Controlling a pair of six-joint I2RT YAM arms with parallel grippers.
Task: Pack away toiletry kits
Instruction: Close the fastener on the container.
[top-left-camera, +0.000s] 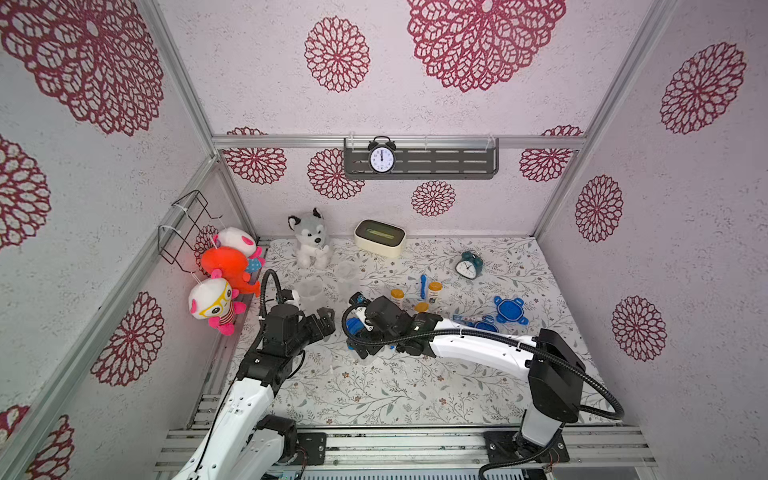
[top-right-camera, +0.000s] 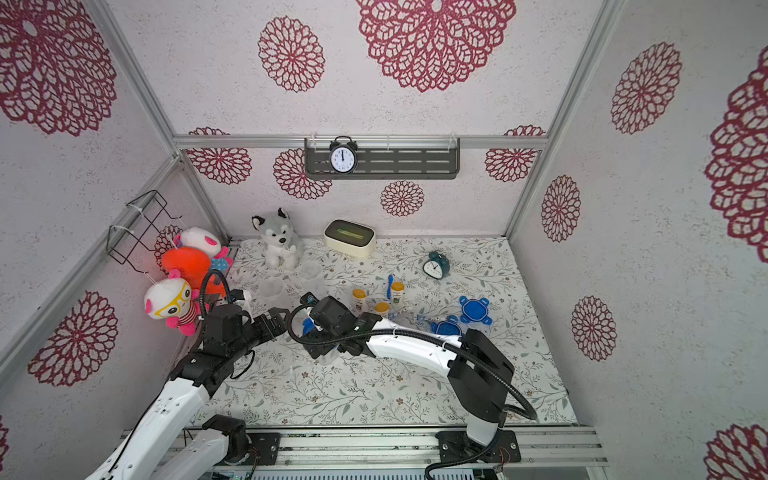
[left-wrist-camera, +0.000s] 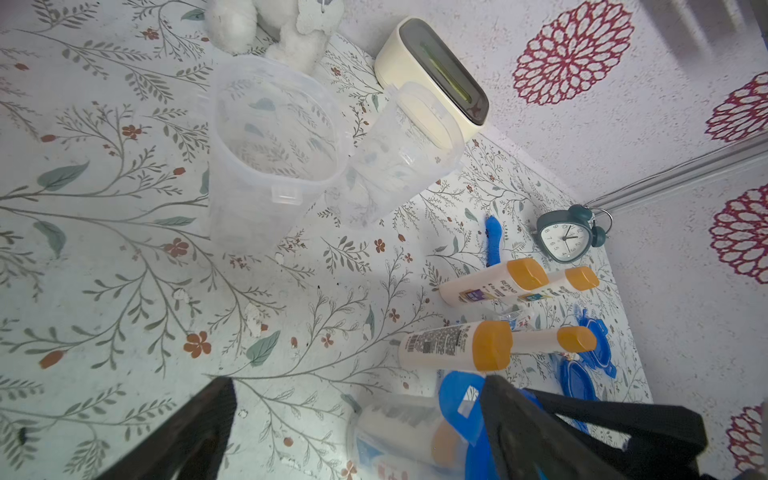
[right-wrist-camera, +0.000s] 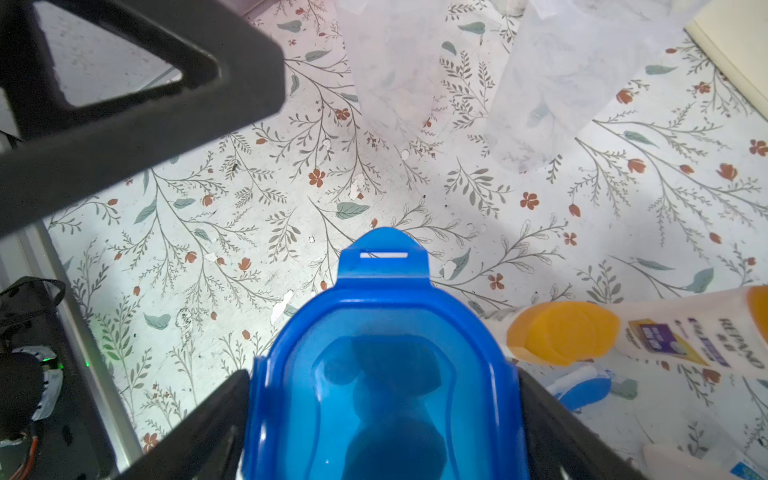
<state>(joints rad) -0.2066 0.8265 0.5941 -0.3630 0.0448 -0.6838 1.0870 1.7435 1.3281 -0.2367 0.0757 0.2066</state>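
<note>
Currently the right gripper (right-wrist-camera: 384, 386) is clamped across a translucent blue round lid with tabs (right-wrist-camera: 382, 291). One black finger presses each side of its rim, and the front tab sticks out past the fingertips. From the left wrist, that lid sits on a clear plastic cup (left-wrist-camera: 355, 436) with a white orange-capped bottle (left-wrist-camera: 399, 419) inside.

The left gripper (top-left-camera: 329, 320) hangs just beside the lid, toward the plush toys. Its jaws are spread wide with nothing between them, and it does not touch the lid.

Farther back on the floral table cover (top-left-camera: 374, 395), two empty clear cups (top-left-camera: 311, 289) stand upright side by side near the grey plush husky (top-left-camera: 309, 241). Upright white bottles with yellow-orange caps (top-left-camera: 434, 291) and a blue toothbrush (top-left-camera: 423, 286) sit just beyond the right wrist. Two spare blue lids (top-left-camera: 510, 309) lie farther to the right.
</note>
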